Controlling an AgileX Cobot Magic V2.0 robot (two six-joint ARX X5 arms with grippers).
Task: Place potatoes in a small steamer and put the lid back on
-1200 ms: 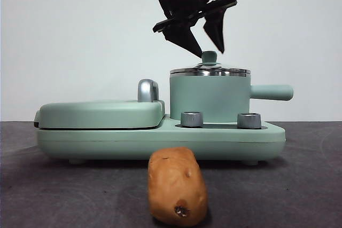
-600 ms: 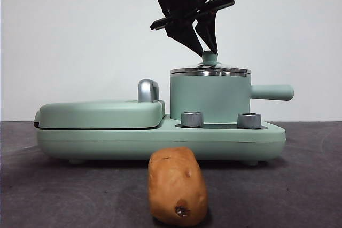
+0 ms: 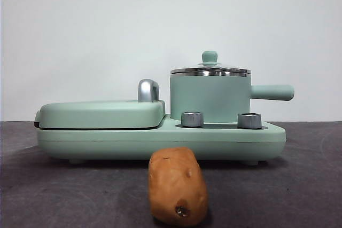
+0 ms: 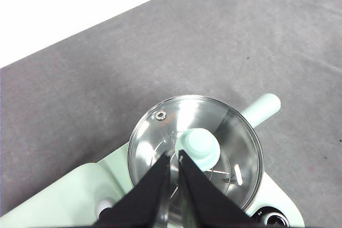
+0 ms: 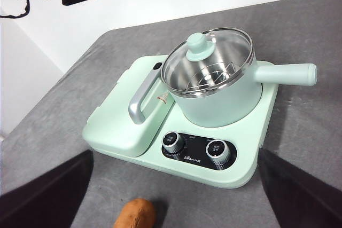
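Left end effector (image 4: 172, 159) above lid (image 4: 195, 145), closed

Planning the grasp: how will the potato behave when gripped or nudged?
The potato is oblong and rounded, so it would probably roll sideways if nudged. Its curved skin may slip between narrow jaws; gripping across the middle seems safest. It looks solid, likely stiff and fairly heavy.

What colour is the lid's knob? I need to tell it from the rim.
Mint green, clearest in the right wrist view: the knob.
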